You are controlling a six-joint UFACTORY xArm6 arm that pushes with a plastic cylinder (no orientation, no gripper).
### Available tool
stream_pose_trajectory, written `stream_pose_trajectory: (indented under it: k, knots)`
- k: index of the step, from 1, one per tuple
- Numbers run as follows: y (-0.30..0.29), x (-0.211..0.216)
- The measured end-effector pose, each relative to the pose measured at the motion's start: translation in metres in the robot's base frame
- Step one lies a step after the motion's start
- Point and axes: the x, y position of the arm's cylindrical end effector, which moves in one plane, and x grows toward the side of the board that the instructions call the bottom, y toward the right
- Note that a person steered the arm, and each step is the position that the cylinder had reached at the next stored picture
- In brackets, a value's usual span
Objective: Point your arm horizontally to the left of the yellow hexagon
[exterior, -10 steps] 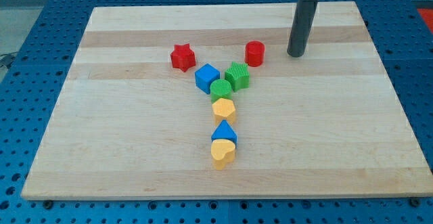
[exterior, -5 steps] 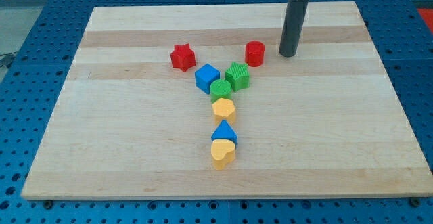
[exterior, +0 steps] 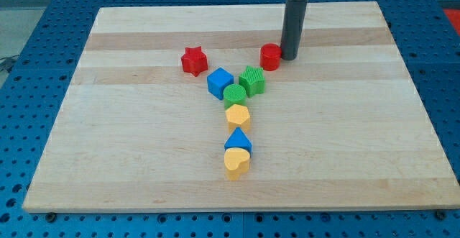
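Note:
The yellow hexagon [exterior: 237,116] lies near the board's middle, in a column of blocks. A green cylinder [exterior: 234,95] touches it above and a blue triangle [exterior: 238,140] sits just below it. My tip [exterior: 290,56] is at the view's upper right, right next to the red cylinder [exterior: 270,56], on that cylinder's right side. The tip is far above and to the right of the yellow hexagon.
A blue cube [exterior: 220,83] and a green star [exterior: 251,80] flank the green cylinder above. A red star [exterior: 193,60] lies at the upper left. A yellow heart [exterior: 236,162] sits under the blue triangle. The wooden board [exterior: 108,152] rests on a blue pegboard table.
My tip has moved to the view's left, from well right of the red cylinder to right beside it. The blocks have not moved.

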Motion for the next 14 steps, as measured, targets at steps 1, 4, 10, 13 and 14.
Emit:
stream_pose_trajectory:
  k: [1, 4, 10, 13, 14]
  knots:
    - [-0.036, 0.001]
    - [-0.057, 0.001]
    - [-0.056, 0.002]
    - [-0.016, 0.030]
    - [-0.016, 0.045]
